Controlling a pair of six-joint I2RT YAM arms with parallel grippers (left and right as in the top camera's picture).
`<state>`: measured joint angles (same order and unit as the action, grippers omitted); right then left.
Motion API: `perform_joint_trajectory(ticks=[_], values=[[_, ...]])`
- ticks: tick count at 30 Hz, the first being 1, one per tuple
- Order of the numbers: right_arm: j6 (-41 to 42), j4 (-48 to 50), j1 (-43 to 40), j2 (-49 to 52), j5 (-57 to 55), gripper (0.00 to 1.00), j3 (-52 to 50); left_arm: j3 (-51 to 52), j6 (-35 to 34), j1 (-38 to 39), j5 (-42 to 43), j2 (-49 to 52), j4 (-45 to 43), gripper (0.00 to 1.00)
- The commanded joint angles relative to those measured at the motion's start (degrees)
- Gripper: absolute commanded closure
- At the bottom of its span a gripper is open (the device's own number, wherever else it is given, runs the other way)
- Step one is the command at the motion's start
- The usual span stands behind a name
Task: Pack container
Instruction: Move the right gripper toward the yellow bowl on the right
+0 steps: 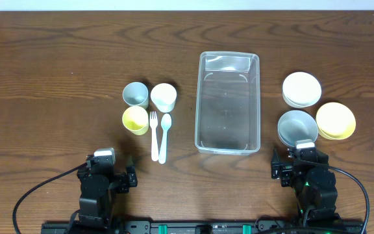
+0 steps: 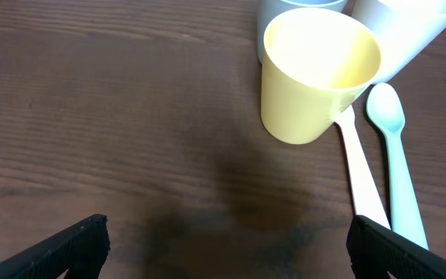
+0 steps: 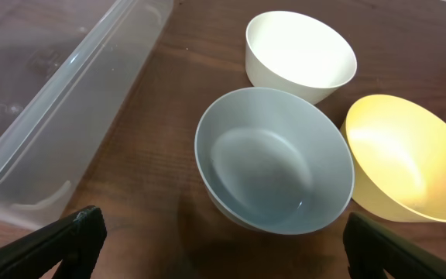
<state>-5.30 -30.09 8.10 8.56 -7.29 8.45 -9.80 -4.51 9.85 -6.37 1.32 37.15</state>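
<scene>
The clear rectangular container (image 1: 228, 103) stands empty at the table's middle; its wall also shows in the right wrist view (image 3: 60, 101). My left gripper (image 1: 107, 170) is open and empty near the front edge, its fingertips (image 2: 227, 244) over bare wood short of the yellow cup (image 2: 316, 74). My right gripper (image 1: 297, 166) is open and empty, its fingertips (image 3: 223, 244) just short of the grey bowl (image 3: 273, 159).
Left of the container stand a grey cup (image 1: 136, 94), a white cup (image 1: 163, 97) and the yellow cup (image 1: 136, 119), with a white fork (image 1: 154, 136) and pale spoon (image 1: 165, 133). To the right are a white bowl (image 1: 302, 89), the grey bowl (image 1: 297, 127) and a yellow bowl (image 1: 336, 120).
</scene>
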Motion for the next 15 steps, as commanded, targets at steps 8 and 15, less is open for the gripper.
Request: perform_joint_trajectory(ticks=[8, 15], values=[[-0.5, 0.2, -0.6, -0.3, 0.5, 0.01, -0.3, 0.6, -0.4, -0.3, 0.0, -0.3, 0.1, 0.02], [-0.5, 0.6, -0.6, -0.3, 6.4, 0.01, -0.3, 0.6, -0.4, -0.3, 0.0, -0.3, 0.1, 0.02]])
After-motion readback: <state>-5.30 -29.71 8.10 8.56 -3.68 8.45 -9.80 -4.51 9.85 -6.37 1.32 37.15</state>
